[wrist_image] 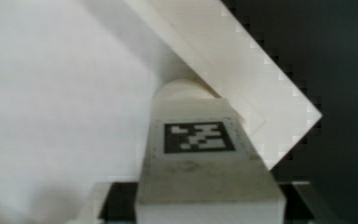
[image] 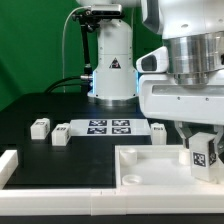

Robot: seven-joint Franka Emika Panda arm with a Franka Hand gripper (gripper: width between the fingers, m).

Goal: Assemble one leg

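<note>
Several loose legs [image: 40, 127] show only in the exterior view; the gripper [image: 203, 142] [wrist_image: 202, 205] clamps the leg [image: 204, 156] [wrist_image: 197, 140] in both.

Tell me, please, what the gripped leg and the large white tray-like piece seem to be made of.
The leg: probably plastic, matte white, smooth with softly rounded edges. The tray-like piece: likely the same matte white plastic, uniform, with crisp moulded rims; not certain.

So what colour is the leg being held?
White leg with a black-and-white square tag, clearest in wrist view.
</note>
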